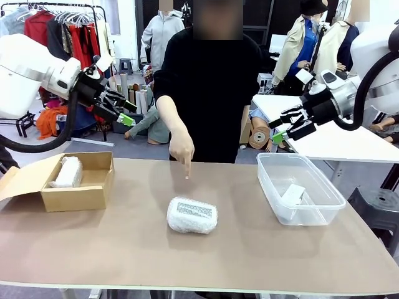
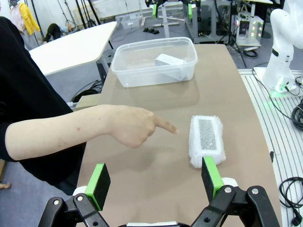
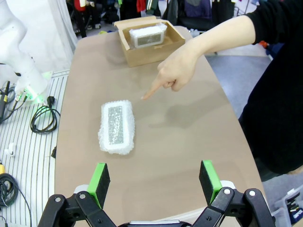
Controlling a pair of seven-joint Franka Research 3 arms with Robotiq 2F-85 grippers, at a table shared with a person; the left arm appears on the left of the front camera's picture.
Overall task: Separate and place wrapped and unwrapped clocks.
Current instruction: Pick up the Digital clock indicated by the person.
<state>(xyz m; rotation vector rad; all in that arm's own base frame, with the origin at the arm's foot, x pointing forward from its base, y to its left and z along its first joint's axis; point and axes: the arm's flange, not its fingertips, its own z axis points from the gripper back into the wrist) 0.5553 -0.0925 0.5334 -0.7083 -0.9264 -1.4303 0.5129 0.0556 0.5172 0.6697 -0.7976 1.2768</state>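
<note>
A bubble-wrapped clock (image 1: 192, 215) (image 2: 206, 140) (image 3: 117, 126) with a grey face lies in the middle of the table. A person's hand (image 1: 182, 149) (image 2: 132, 125) (image 3: 176, 71) points a finger down at it. A second wrapped clock (image 1: 67, 172) (image 3: 147, 35) lies in the cardboard box (image 1: 93, 193) (image 3: 150, 56) at the left. A bare white clock (image 1: 292, 194) (image 2: 169, 61) rests in the clear plastic tub (image 1: 324, 202) (image 2: 142, 75) at the right. My left gripper (image 1: 120, 109) (image 2: 154, 179) hangs open above the box side. High over the tub, my right gripper (image 1: 283, 128) (image 3: 154, 178) is open too.
The brown table (image 1: 124, 249) has bare room around the middle clock. The box's flap (image 1: 22, 177) hangs out to the left. A white table (image 1: 336, 140) stands behind at the right. The person stands at the far edge.
</note>
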